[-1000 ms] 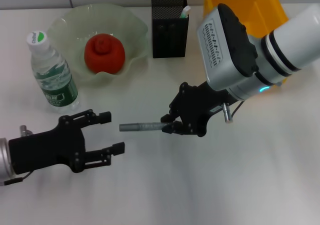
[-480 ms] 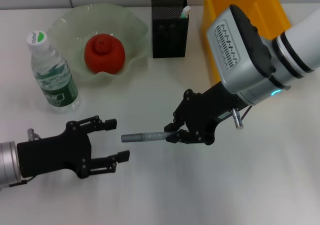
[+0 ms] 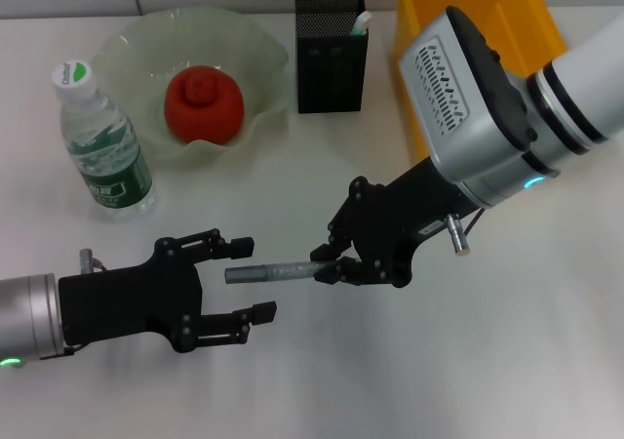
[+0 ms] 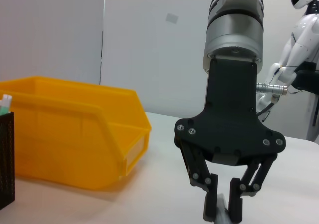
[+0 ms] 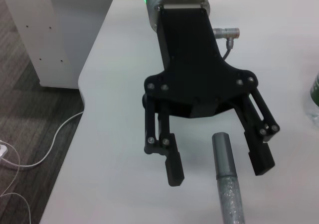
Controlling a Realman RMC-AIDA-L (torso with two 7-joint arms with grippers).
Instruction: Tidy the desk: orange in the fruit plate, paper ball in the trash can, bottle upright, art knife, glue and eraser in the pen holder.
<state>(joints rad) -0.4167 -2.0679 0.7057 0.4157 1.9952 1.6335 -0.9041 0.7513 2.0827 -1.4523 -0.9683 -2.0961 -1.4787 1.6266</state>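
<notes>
So the right gripper (image 3: pixel 325 261) sits mid-frame in the head view, clamped on one end of a grey stick-shaped thing, probably the art knife (image 3: pixel 268 274), held level above the white desk (image 3: pixel 507 361). The other end pokes out toward the lower left, right between the spread fingers of the left gripper (image 3: pixel 249 279), which is wide open around the tip and, going by the right wrist view, not touching it.

Everything else looks sorted already: the orange (image 3: pixel 203 103) is in the fruit plate (image 3: pixel 136 49) at upper left, and the bottle (image 3: pixel 102 142) stands upright just left of the plate. The black pen holder (image 3: pixel 331 59) is at top centre with a white-and-green item sticking out, and the yellow bin (image 3: pixel 487 10) is at upper right.
</notes>
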